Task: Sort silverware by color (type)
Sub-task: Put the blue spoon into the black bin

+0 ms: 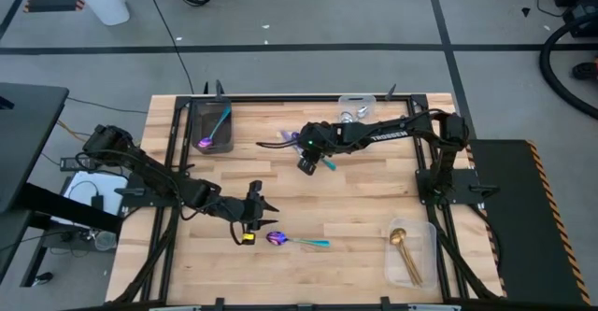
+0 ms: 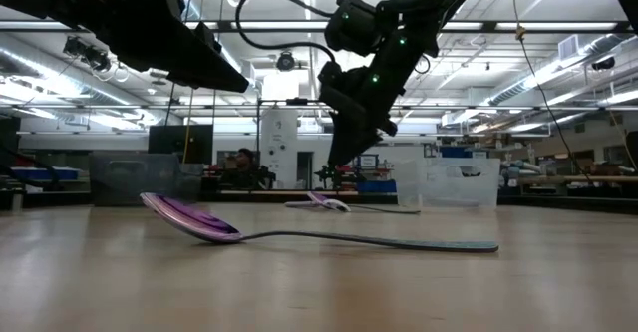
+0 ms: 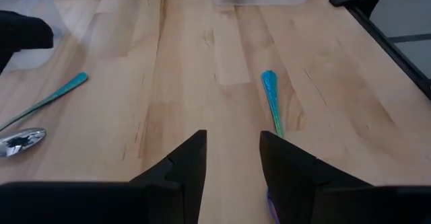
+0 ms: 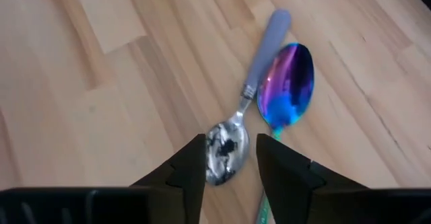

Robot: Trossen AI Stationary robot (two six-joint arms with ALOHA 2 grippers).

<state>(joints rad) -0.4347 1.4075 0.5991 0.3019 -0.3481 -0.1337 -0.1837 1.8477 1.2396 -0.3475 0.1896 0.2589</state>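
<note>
The right tool (image 4: 225, 158), parted and empty, is held over a silver-bowled spoon (image 4: 247, 116) near the table's middle for picking, while the left tool (image 3: 232, 158), parted, is poised by a purple-bowled spoon (image 1: 295, 241) near the front edge

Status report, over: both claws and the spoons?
Left claw open, beside purple-bowled spoon. Right claw open over lavender-handled spoon; second iridescent spoon touching it, in the way.
</note>
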